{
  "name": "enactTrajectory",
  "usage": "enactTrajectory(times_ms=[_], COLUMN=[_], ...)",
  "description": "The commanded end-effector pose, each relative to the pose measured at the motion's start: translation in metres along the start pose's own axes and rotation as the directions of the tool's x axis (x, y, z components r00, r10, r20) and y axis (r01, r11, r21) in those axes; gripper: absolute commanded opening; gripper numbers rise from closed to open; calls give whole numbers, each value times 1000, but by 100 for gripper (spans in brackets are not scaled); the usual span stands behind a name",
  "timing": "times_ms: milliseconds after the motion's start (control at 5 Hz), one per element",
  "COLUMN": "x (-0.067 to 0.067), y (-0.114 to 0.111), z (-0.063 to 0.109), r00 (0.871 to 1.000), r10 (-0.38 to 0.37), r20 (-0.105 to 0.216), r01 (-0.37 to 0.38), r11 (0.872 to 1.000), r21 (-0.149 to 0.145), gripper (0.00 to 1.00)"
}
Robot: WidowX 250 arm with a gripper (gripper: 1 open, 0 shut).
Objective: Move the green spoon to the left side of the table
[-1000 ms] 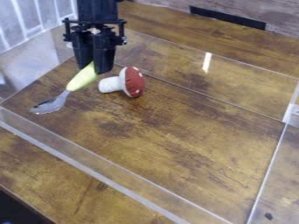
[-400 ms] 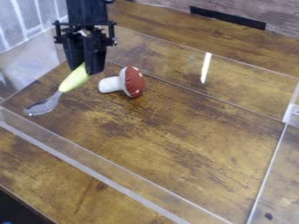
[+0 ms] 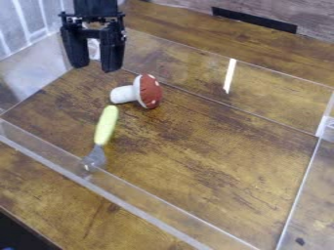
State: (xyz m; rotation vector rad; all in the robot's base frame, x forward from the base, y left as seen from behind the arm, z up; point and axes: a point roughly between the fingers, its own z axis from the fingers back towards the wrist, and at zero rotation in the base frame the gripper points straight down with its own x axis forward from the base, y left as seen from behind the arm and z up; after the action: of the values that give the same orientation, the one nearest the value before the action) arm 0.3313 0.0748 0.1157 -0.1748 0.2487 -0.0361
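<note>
1. Gripper (image 3: 94, 57) hangs in the upper left of the frame, black, pointing steeply down, its two fingers (image 3: 77, 49) standing apart with nothing between them
2. The green spoon (image 3: 101, 136) lies flat on the table (image 3: 222, 166), left of centre and below the gripper, well apart from it
3. Its yellow-green handle points toward the upper part of the frame, and its silver bowl sits at the lower end, close to the low clear wall (image 3: 156, 220) along the near edge; whether the bowl touches that wall I cannot tell
4. A toy mushroom (image 3: 139, 92) with a red cap and white stem lies on its side just above and right of the spoon's handle tip, near it but not touching
5. The tabletop is dark brown planks with visible grain, with clear walls edging it on the left, far and right sides as well
</note>
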Motion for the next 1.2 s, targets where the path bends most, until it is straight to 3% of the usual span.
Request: enactTrajectory(times_ms=[0, 800, 1000], x=[-1, -1, 0], y=[3, -29, -28], z=[8, -44, -47], r00=[998, 989, 989], r10=[-26, -147, -145], r20=[54, 17, 16], r01=[24, 146, 144], r11=[999, 989, 989], r21=[24, 32, 30], gripper=[100, 100, 0])
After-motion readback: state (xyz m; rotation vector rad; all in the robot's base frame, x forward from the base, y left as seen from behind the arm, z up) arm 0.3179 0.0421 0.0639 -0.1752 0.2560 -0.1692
